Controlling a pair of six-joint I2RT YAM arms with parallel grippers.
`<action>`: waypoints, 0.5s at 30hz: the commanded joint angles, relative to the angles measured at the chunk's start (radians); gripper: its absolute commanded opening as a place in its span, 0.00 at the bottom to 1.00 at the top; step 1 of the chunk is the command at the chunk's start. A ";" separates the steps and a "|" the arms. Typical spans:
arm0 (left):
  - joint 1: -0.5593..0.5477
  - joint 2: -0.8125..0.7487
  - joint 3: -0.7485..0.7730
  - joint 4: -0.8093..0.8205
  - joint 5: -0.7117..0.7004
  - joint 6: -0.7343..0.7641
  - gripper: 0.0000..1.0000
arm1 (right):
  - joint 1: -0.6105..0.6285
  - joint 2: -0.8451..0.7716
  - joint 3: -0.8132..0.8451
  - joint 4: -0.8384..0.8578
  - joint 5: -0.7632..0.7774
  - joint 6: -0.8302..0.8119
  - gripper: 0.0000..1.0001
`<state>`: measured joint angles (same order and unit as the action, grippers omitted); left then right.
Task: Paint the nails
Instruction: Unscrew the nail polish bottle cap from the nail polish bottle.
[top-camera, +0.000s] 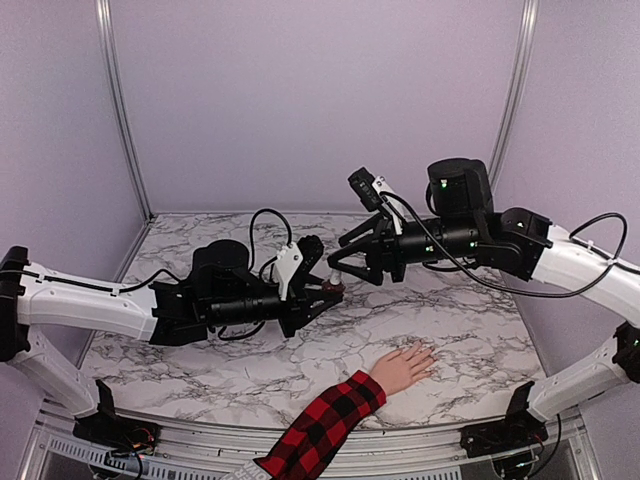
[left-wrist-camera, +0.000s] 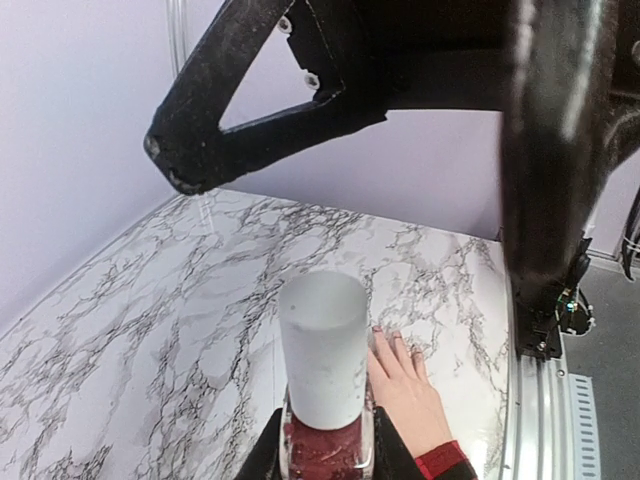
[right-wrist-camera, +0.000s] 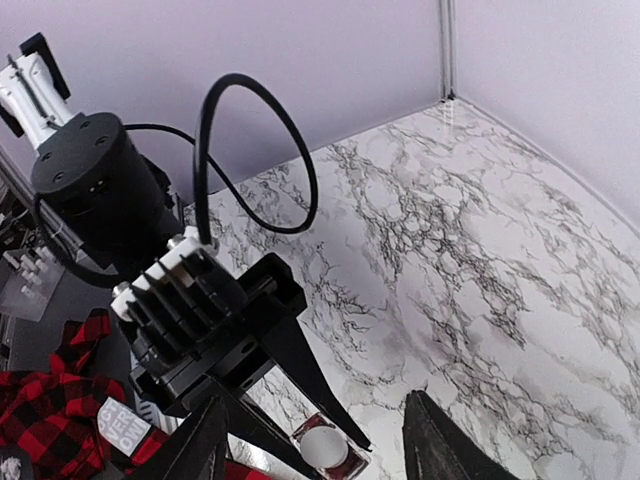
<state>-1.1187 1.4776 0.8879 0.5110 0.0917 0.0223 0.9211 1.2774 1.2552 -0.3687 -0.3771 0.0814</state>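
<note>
The white-and-grey marble-patterned table (top-camera: 450, 310) fills the middle of the overhead view. At lower centre of that view a red-and-black plaid fabric sleeve (top-camera: 325, 425) runs in from the bottom edge. It ends in a pale flesh-coloured hand (top-camera: 405, 366) lying flat, palm down, fingers pointing to the upper right.

The left gripper (top-camera: 328, 292), at centre frame, is clamped on the body of a small dark-red glass polish bottle (left-wrist-camera: 325, 455) and holds it upright off the table. The bottle's white cylindrical cap (left-wrist-camera: 322, 350) stands clear above the jaws. The right gripper (top-camera: 338, 258), just up and right of the bottle, has its jaws spread and holds nothing. Its own camera shows the cap low in the frame between its two fingers, touched by neither.

The nails (left-wrist-camera: 393, 340) sit on the fingertips at the lower right of the left wrist view, too small to make out singly and showing no polish that I can tell.

The nails are probably hard, smooth and fixed to the hand, so they are to be brushed, not gripped. The hand looks light and may slide under pressure, which calls for a soft touch. The bottle is likely light, slick and breakable. The cap is the natural hold for the right gripper, squarely across its round sides, since a smooth cylinder can slip or twist.
</note>
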 joint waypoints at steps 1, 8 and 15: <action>-0.005 0.034 0.045 0.030 -0.128 -0.011 0.00 | 0.000 0.045 0.041 -0.017 0.105 0.104 0.56; -0.013 0.057 0.055 0.032 -0.195 -0.009 0.00 | 0.001 0.074 0.029 -0.012 0.150 0.154 0.43; -0.013 0.080 0.064 0.031 -0.254 -0.007 0.00 | 0.001 0.099 0.015 -0.003 0.154 0.183 0.35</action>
<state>-1.1271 1.5398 0.9161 0.5110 -0.1024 0.0151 0.9211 1.3579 1.2594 -0.3771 -0.2413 0.2256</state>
